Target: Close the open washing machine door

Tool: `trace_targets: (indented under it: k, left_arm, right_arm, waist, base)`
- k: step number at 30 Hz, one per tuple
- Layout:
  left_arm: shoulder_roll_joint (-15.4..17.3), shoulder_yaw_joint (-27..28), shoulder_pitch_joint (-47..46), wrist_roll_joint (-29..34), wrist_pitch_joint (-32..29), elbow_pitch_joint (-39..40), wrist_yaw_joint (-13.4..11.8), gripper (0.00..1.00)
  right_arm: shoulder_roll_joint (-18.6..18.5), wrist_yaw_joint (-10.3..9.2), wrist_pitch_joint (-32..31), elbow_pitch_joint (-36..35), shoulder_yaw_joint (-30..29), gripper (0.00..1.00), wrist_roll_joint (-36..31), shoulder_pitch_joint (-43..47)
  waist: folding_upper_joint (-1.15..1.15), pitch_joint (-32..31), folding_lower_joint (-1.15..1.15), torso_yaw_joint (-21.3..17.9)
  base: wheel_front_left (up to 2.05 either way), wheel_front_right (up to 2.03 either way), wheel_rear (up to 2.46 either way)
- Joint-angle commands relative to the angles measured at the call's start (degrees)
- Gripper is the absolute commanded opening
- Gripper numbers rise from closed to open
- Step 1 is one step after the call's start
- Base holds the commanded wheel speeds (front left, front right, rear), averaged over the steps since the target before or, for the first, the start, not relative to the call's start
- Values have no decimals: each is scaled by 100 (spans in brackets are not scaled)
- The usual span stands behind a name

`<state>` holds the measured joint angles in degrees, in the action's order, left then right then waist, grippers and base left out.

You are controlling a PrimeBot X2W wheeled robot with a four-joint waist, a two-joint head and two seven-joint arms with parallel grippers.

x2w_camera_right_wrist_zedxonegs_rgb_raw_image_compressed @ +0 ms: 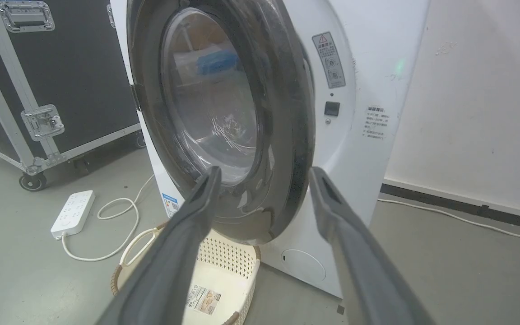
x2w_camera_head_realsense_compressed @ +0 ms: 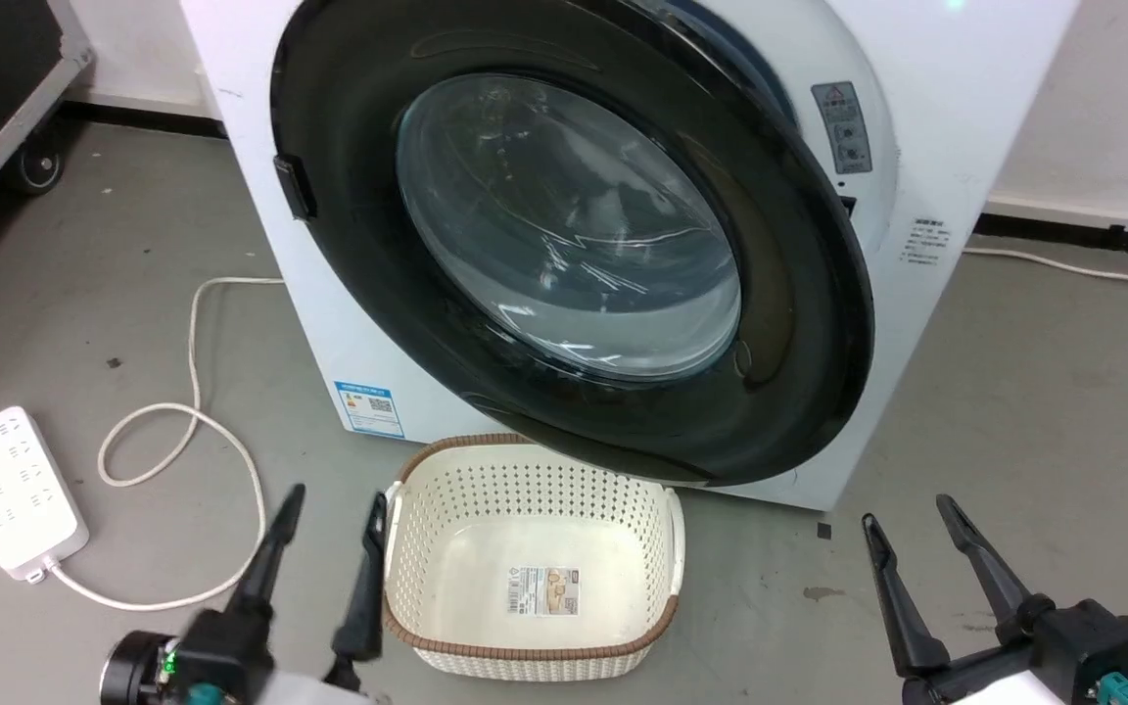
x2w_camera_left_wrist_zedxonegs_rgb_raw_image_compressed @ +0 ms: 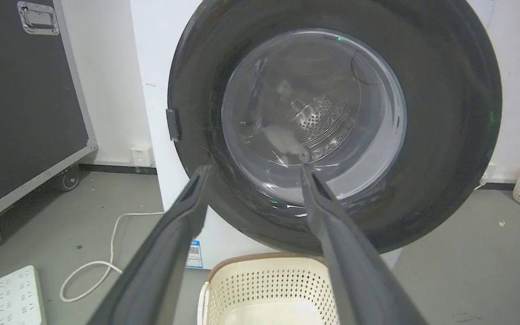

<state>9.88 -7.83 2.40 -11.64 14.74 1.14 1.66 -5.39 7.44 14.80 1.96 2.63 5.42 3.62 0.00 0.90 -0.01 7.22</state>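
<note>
head: high, looking down on washing machine door [x2w_camera_head_realsense_compressed: 564, 245] | wrists: low, left square-on, right oblique | shared: door, basket [x2w_camera_head_realsense_compressed: 525, 482]

Left gripper [x2w_camera_head_realsense_compressed: 334, 509] and right gripper [x2w_camera_head_realsense_compressed: 907, 511] low, fingers spread

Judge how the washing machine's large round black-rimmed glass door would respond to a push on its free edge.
The large round black-rimmed glass door would probably swing as one rigid piece: its right edge stands off the white machine front. The thick bulging glass window suggests some weight. The glossy rim looks slippery, so a push might skid.
</note>
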Motion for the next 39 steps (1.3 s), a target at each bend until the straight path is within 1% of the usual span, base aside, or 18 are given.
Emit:
trace_targets:
  k: [1,4,5,6,7,11,13,17,20,24,28,31,34,37,38,39]
  left_arm:
    - [12,-24,74,183,25,50,-35,100]
    - [39,-116,147,631,25,104,-93,100]
    - [25,-132,159,711,25,103,-118,100]
    - [0,-135,162,755,25,101,-140,100]
    - [-27,-138,152,788,25,110,-156,100]
    - [-76,-206,64,966,26,127,-198,100]
    - [-77,-241,-13,1042,26,107,-214,100]
    - [-143,-271,-243,1076,26,114,-251,100]
    - [-221,-320,-414,1065,26,118,-254,100]
    - [-324,-395,-611,1036,26,68,-254,100]
    - [-471,-308,-748,800,26,30,-295,100]
    - [-512,-315,-856,795,26,11,-273,100]
    - [-547,-340,-965,807,26,-6,-254,100]
    - [-575,-342,-1048,808,26,-16,-251,100]
    - [-584,-343,-1069,816,26,-31,-263,100]
    - [-618,-315,-1129,835,26,-44,-392,100]
  right_arm:
    - [22,5,20,26,-3,100,-36,70]
    - [55,5,20,95,10,100,-62,48]
    - [57,5,20,138,55,82,-67,40]
    - [50,5,20,177,109,7,-72,24]
    - [31,5,20,201,168,0,-76,-2]
    - [-82,5,11,245,400,0,-17,-223]
    - [-221,5,-49,254,601,0,61,-437]
    - [-685,5,-312,238,1101,0,329,-1089]
    - [-1101,5,-559,315,1318,0,600,-1691]
    - [-1570,5,-822,529,1420,0,1039,-2467]
    - [-1962,5,-993,799,1490,0,1490,-3131]
    - [-2145,5,-1097,1034,1435,0,1959,-3541]
    - [-2426,5,-1166,1247,1509,0,2130,-3941]
    - [-2550,5,-1248,1532,1511,0,2398,-4342]
    - [-2614,5,-1294,1645,1535,0,2423,-4480]
    - [-2718,5,-1389,1911,1581,0,2555,-4868]
  waist:
    - [0,20,1,6]
    - [0,82,1,11]
    - [0,102,1,13]
    - [0,135,1,14]
    - [0,180,1,19]
    - [0,371,1,70]
    - [0,503,1,111]
    - [0,853,1,223]
    - [0,1132,1,318]
    - [0,1474,1,440]
    - [0,1746,1,544]
    - [0,1907,1,626]
    - [0,2026,1,696]
    - [0,2117,1,739]
    - [0,2143,1,756]
    - [0,2211,1,792]
  base:
    - [0,0,0]
    - [0,0,0]
    - [0,0,0]
    - [0,0,0]
    - [0,0,0]
    - [0,0,0]
    - [0,0,0]
    - [0,0,0]
    - [0,0,0]
    - [0,0,0]
    - [0,0,0]
    - [0,0,0]
    - [0,0,0]
    - [0,0,0]
    - [0,0,0]
    - [0,0,0]
